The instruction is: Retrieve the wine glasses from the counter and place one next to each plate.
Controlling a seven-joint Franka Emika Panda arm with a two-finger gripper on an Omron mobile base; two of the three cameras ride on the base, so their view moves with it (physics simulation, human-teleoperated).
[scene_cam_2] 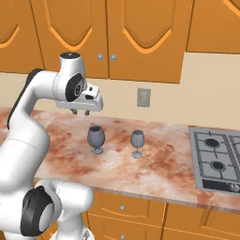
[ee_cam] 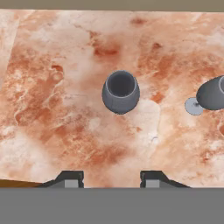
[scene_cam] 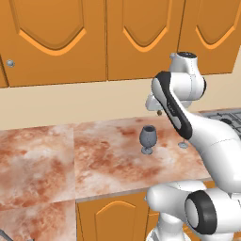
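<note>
Two wine glasses, dark grey-blue, upright on the counter (scene_cam_2: pixel 154 159): the left glass (scene_cam_2: pixel 96 137) stands mid-depth on the marbled top; the right glass (scene_cam_2: pixel 137 142) stands near it, apart, not touching. Gripper (scene_cam_2: pixel 80 112) hangs above and in front of the left glass, toward the counter's near edge, fingers spread, holding nothing; from the hand view the left glass (ee_cam: pixel 120 92) sits ahead between the fingertips (ee_cam: pixel 70 179) with bare stone around it, the right glass (ee_cam: pixel 212 94) off to one side. Nothing stands between gripper and glass. Gas hob (scene_cam_2: pixel 216 159), grey with dark burners, set into the counter at far right. Wall socket (scene_cam_2: pixel 144 97) on the cream backsplash. Orange upper cabinets (scene_cam_2: pixel 140 33) with small metal knobs above; orange cabinet fronts below the counter edge.
</note>
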